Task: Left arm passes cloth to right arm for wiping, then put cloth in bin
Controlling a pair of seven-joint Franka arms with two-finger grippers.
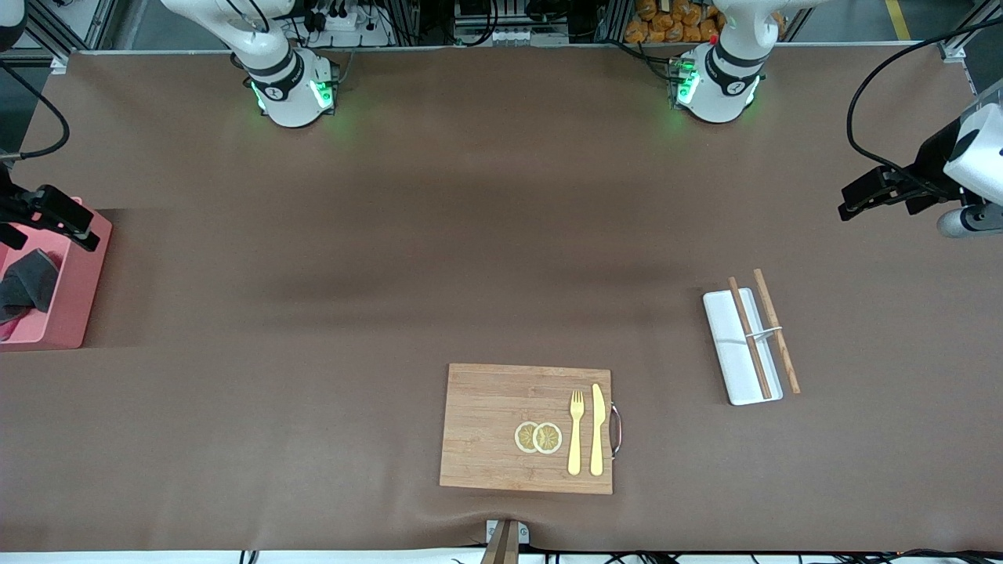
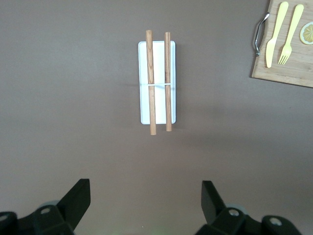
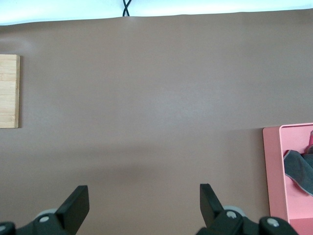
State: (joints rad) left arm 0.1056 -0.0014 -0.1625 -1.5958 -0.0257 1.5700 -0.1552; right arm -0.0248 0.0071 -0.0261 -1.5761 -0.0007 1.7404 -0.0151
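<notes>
The cloth [image 1: 27, 286] lies crumpled in the pink bin [image 1: 74, 301] at the right arm's end of the table, dark grey face up with a little magenta showing. Both also show in the right wrist view, the cloth [image 3: 299, 169] inside the bin [image 3: 275, 166]. My right gripper [image 1: 66, 223] hangs over the bin's edge, open and empty [image 3: 142, 196]. My left gripper [image 1: 850, 204] waits up in the air at the left arm's end of the table, open and empty [image 2: 145, 196], over bare table beside the white tray.
A wooden cutting board [image 1: 486, 427] with two lemon slices [image 1: 538, 437], a yellow fork [image 1: 576, 431] and a knife [image 1: 597, 429] lies near the front edge. A white tray [image 1: 729, 345] carrying two wooden chopsticks [image 1: 750, 337] lies toward the left arm's end.
</notes>
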